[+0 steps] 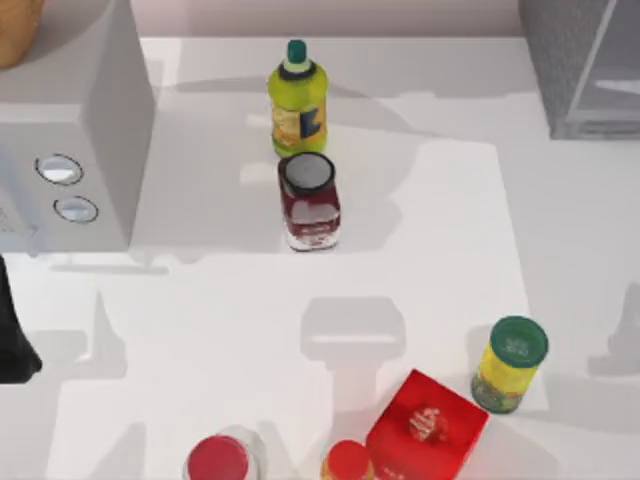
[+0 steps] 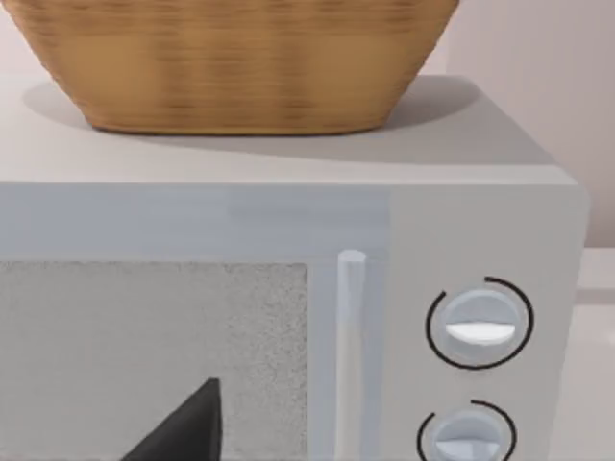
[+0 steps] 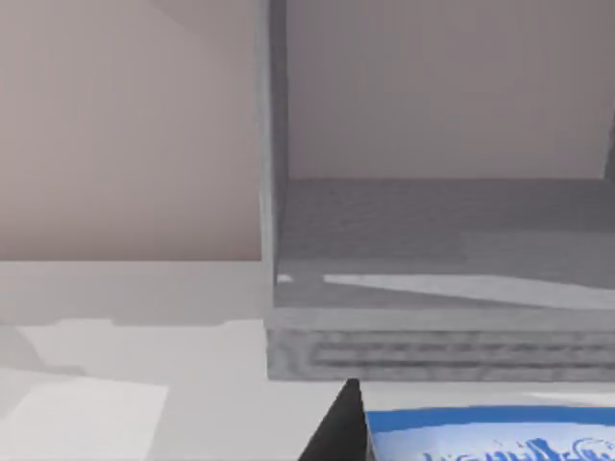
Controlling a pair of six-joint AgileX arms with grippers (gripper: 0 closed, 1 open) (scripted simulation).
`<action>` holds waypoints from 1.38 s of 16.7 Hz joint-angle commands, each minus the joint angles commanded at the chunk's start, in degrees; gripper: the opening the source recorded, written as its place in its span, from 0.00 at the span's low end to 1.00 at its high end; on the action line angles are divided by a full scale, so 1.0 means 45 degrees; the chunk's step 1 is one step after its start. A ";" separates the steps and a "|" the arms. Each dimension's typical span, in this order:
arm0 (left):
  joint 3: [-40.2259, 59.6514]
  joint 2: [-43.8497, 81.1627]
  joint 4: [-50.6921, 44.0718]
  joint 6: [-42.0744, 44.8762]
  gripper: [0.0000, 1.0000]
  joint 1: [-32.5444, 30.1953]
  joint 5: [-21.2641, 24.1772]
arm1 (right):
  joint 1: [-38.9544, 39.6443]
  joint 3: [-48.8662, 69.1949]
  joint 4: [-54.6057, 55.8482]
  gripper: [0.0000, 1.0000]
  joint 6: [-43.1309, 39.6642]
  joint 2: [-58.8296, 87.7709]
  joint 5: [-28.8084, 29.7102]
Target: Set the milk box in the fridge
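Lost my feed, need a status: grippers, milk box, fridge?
Left arm parked by the microwave. Milk box beside the right gripper's finger, facing the open fridge. Path ahead looks clear.

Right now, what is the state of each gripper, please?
Left gripper: cannot be told, facing the microwave.
Right gripper: closed on the milk box, before the fridge.

- Milk box (image 3: 490, 434): cut by right wrist view's bottom edge, just blue top + a bit of print, lettering unreadable.
- Right claw: one dark finger (image 3: 336, 427) tip beside the box, rest out of frame; grip can't be judged.
- Left claw: one dark finger (image 2: 187, 427) at frame bottom, rest cut.
- Fridge (image 1: 585, 65): cropped at top view's right corner.
- Basket (image 2: 231, 62): top cut off.
- Red-lid jar (image 1: 218, 462) & red box (image 1: 428, 432): cut by bottom edge.
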 joint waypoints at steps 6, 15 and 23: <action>0.0000 0.0000 0.0000 0.0000 1.00 0.0000 0.0000 | -0.0772 0.2637 0.3167 0.00 0.0037 0.4399 -0.0700; 0.0000 0.0000 0.0000 0.0000 1.00 0.0000 0.0000 | -0.2189 0.7615 0.9427 0.00 0.0113 1.7717 -0.2010; 0.0000 0.0000 0.0000 0.0000 1.00 0.0000 0.0000 | -0.3249 1.1266 1.3907 0.00 0.0147 2.6102 -0.2974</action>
